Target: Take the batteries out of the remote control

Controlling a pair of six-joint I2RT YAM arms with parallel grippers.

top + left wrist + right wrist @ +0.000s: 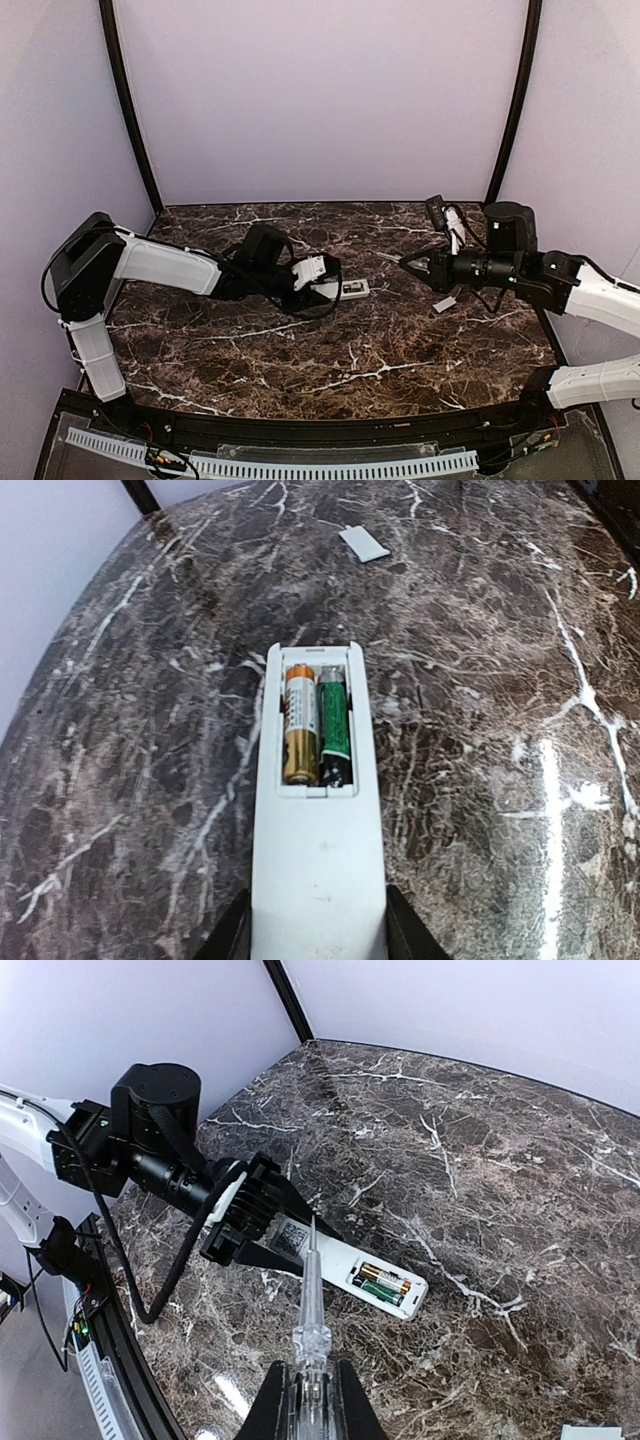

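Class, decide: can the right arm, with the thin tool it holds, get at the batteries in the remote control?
Probably yes. The cover is off, so both batteries lie exposed, facing up. The left claw grips the remote control at its other end, and nothing stands between the tool and them.

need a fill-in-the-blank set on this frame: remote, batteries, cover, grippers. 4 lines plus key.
1. The left gripper clamps the remote control, whose open bay holds ___ batteries.
2. Beside the gold battery lies a ___ one.
3. The detached cover rests on the ___.
4. The right gripper clamps a thin tool, so ___ grippers are occupied.
Missing: two; green; table; both.
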